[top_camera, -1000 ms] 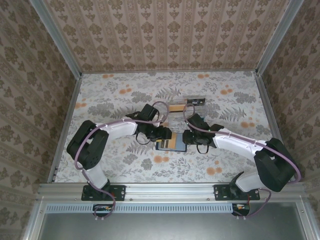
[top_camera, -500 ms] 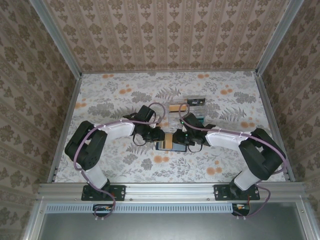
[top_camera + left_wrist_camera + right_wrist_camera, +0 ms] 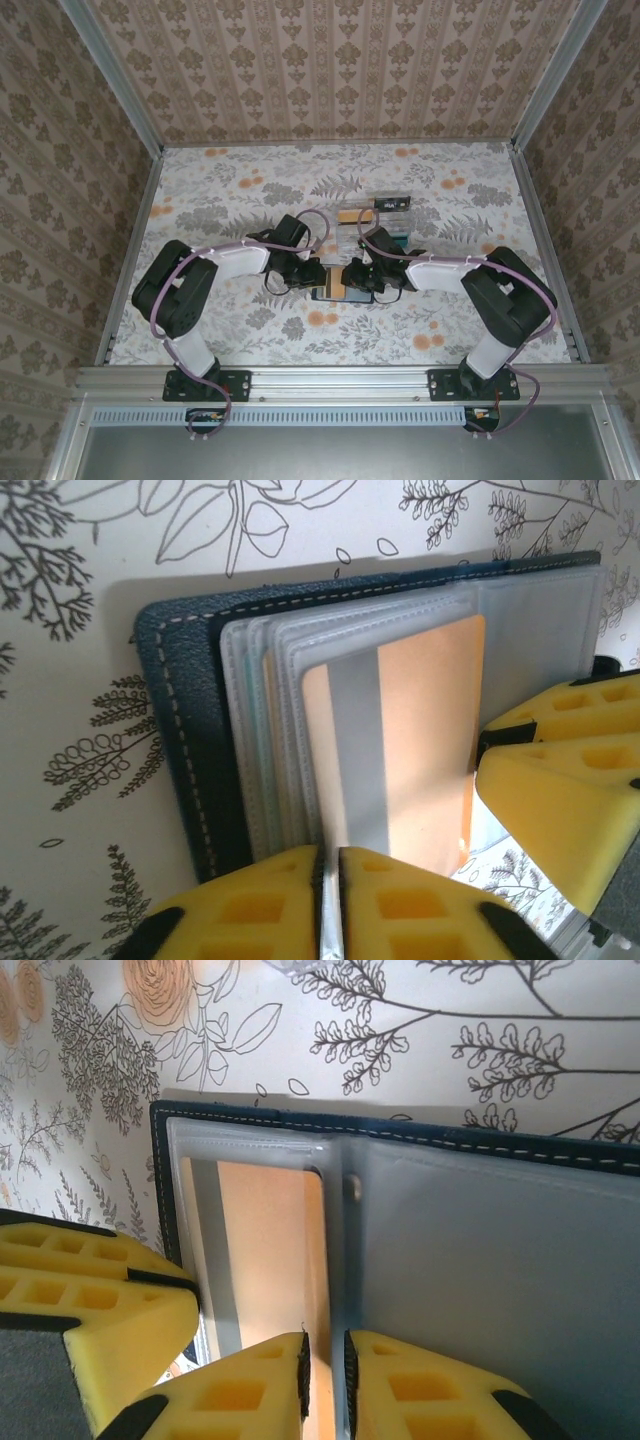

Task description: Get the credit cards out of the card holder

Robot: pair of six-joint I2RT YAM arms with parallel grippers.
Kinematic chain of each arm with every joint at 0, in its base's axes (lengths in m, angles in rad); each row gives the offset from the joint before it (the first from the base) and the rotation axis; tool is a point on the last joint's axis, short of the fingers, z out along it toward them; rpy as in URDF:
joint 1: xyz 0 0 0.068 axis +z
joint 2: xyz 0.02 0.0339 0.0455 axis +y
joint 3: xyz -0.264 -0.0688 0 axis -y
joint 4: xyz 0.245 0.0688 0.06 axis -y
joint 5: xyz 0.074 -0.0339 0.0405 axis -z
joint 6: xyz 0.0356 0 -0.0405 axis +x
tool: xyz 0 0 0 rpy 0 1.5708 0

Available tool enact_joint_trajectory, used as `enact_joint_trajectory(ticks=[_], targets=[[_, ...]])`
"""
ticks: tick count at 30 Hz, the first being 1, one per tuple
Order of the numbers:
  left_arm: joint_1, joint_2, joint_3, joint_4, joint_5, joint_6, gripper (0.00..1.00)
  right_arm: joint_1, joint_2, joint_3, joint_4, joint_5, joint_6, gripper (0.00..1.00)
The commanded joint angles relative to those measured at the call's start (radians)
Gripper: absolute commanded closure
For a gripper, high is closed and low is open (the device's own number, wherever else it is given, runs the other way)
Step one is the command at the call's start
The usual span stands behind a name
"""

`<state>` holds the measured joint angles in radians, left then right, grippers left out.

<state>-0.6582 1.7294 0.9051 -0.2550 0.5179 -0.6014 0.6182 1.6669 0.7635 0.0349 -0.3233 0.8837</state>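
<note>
1. The flat dark grey-blue folding card holder (image 3: 330, 294) lies open at the centre of the top view, between the two arms. In the left wrist view its clear plastic sleeves (image 3: 285, 680) fan upward. An orange plastic card (image 3: 420, 740) with a grey stripe sits in the front one.
2. In the last second both arms have drawn in over the holder and both pairs of jaws have narrowed. Your left gripper (image 3: 330, 865) is now closing on the lower edge of the orange plastic card, bottom centre of its view. Your right gripper (image 3: 325, 1355) is closing on the edge of one of the clear plastic sleeves.
3. To me this means the grips are only about to be made, and this card is not yet out.
4. Small loose cards (image 3: 386, 203) lie just above the holder in the top view.
5. The white floral-print table cover (image 3: 230, 200) fills mid-frame. Brown damask-papered walls (image 3: 340, 70) close in the top and sides.
</note>
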Motion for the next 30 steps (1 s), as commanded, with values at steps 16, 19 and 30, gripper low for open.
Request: enact_joint_trajectory(ticks=[16,19,30], targets=[[0.017,0.054,0.011,-0.096,-0.076,0.014,1.0,-0.056,-0.01,-0.047,0.027,-0.057,0.022,1.0],[0.023,0.058,0.01,-0.103,-0.083,0.012,1.0,-0.079,-0.039,-0.06,0.007,-0.061,0.006,1.0],[0.023,0.065,0.02,-0.109,-0.078,0.015,1.0,-0.087,-0.005,-0.073,0.083,-0.129,0.022,0.76]])
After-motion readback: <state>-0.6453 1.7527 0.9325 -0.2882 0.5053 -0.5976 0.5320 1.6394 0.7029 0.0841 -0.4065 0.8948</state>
